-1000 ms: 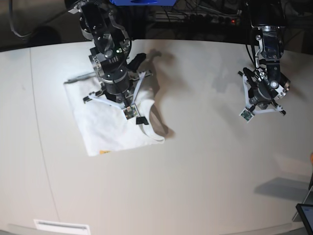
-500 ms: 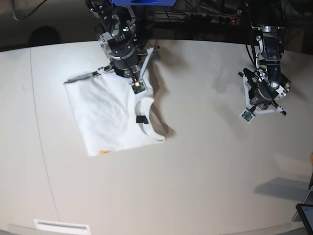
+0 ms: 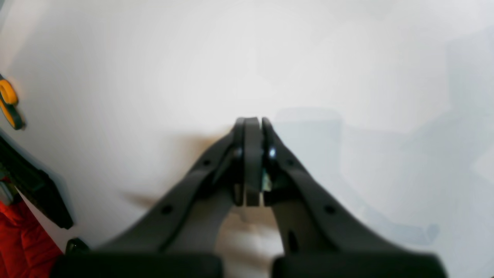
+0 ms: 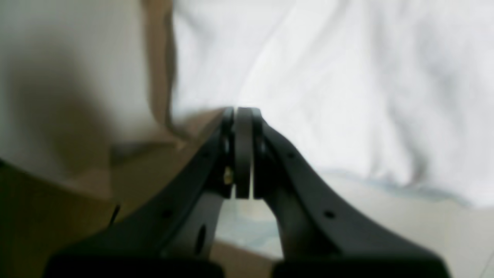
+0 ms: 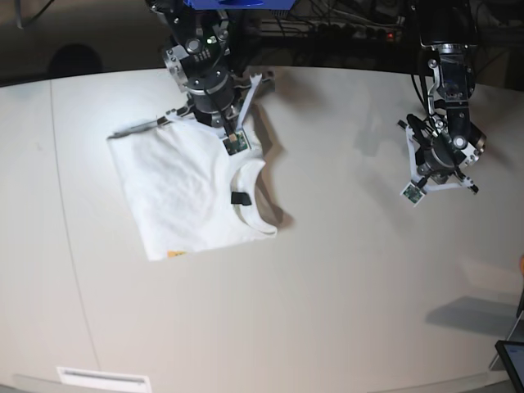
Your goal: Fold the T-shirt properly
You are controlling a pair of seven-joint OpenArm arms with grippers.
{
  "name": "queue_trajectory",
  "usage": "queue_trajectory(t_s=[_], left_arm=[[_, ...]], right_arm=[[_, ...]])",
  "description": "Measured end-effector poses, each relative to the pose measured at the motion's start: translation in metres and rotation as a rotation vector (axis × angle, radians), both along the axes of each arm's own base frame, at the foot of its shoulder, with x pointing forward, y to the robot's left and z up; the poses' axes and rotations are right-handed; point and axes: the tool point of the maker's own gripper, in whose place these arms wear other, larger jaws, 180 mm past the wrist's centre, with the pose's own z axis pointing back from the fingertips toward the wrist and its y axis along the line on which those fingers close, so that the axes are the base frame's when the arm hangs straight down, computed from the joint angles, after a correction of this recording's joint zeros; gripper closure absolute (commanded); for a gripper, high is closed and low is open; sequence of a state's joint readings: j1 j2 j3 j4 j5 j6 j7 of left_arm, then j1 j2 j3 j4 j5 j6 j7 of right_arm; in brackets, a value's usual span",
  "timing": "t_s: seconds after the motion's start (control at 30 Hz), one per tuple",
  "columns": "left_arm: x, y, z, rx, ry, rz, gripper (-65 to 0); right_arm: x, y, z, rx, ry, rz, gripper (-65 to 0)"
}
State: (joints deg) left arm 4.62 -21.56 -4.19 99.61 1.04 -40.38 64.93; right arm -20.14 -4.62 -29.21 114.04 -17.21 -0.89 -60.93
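The big white cotton T-shirt (image 5: 184, 192) lies folded on the pale round table (image 5: 344, 286), right under the right gripper (image 5: 233, 141), pressed shut and empty, while the left gripper (image 5: 438, 176), also shut, hangs far off.

A table (image 5: 327, 278) carries a folded T-shirt (image 5: 184, 192) near its far left edge, collar toward the table's middle. A small label (image 5: 238, 198) sits inside the collar. The right arm (image 5: 201, 65) reaches in from the far edge, and its gripper (image 5: 235, 144) hangs over the shirt's far corner, just behind the collar. The left gripper (image 5: 426, 184) hangs over the table near the far right edge, well apart from the shirt. A tablet corner (image 5: 512, 360) sits at the near right corner.
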Motion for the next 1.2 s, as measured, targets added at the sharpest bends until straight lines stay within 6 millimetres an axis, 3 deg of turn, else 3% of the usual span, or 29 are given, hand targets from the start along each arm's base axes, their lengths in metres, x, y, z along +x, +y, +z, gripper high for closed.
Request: queue_trajectory(t_s=[0.1,0.3,0.53,0.7,0.97,1.07,1.13,1.2], left_arm=[[0.000,0.000,0.000,0.001,-0.001,0.000,0.0],[0.000,0.000,0.000,-0.001,0.000,0.000,0.0],[-0.001,0.000,-0.001,-0.001,0.003,0.001,0.0],[-0.001,-0.001,-0.001,-0.002,0.003,0.001,0.0],[-0.001,-0.001,-0.001,-0.002,0.002,0.000,0.0],[-0.001,-0.002,0.001,-0.001,-0.003,-0.003,0.0],[0.003,-0.009,0.009,-0.001,-0.031,-0.020,0.0],[0.002,-0.022,0.017,-0.015,-0.069,-0.043,0.0]], right_arm=[[0.022,-0.002,0.012,-0.017,-0.047,-0.004,-0.3],[0.039,0.010,0.025,0.001,-0.102,0.028,-0.3],[0.035,0.019,-0.001,-0.008,-0.065,0.058,-0.3],[0.007,0.019,-0.019,-0.004,0.016,0.057,-0.3],[-0.001,0.017,-0.023,0.004,0.019,0.056,-0.3],[0.008,0.016,0.003,0.029,-0.046,0.036,-0.3],[0.027,0.016,0.026,0.050,-0.130,0.031,-0.3],[0.052,0.003,0.037,-0.011,-0.194,0.016,-0.3]])
